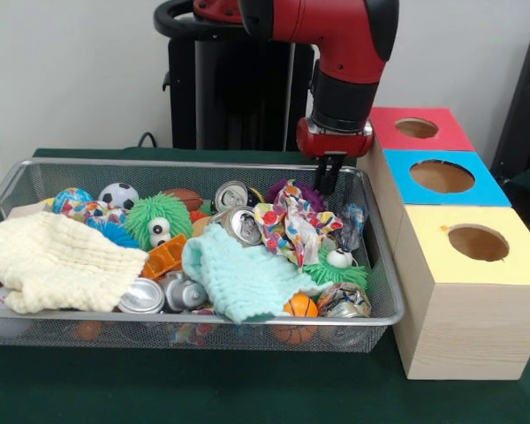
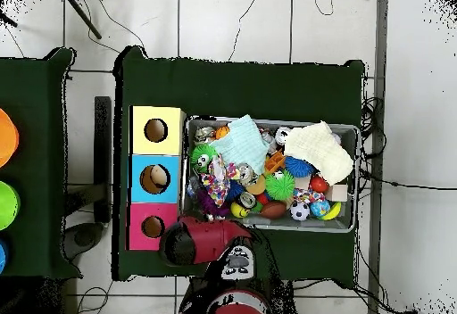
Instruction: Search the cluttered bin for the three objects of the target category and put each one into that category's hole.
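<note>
Front view: our tool hangs at the bin's one o'clock corner, its fingers close together and gripping nothing we can see, just above a purple toy. Descending, it could strike the rim or snag the patterned cloth.

Overhead: the arm hides the tool; the bin sits on the table, three o'clock of the boxes.

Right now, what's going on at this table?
A red and black Sawyer arm hangs over the far right corner of the silver wire-mesh bin, its gripper lowered near a purple spiky toy and holding nothing that I can see. The bin is cluttered with cloths, crushed cans, balls and fuzzy toys. Beside it stand three wooden boxes with red, blue and yellow holed tops.
</note>
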Controlling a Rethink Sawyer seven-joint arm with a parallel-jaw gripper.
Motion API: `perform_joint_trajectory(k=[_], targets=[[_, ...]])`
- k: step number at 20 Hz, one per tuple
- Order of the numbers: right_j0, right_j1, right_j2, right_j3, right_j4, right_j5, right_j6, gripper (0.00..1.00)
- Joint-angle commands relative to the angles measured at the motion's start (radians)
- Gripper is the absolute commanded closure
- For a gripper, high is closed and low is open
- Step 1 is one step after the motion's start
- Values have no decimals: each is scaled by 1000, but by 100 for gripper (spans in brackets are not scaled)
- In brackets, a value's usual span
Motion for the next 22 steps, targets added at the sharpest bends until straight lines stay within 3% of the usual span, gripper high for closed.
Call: perform_joint_trajectory(k=[1, 10, 22], targets=[[9, -17, 53, 27, 53, 19, 201, 100], [12, 81, 69, -25, 73, -17, 202, 100], [3, 145, 80, -39, 76, -71, 190, 100]])
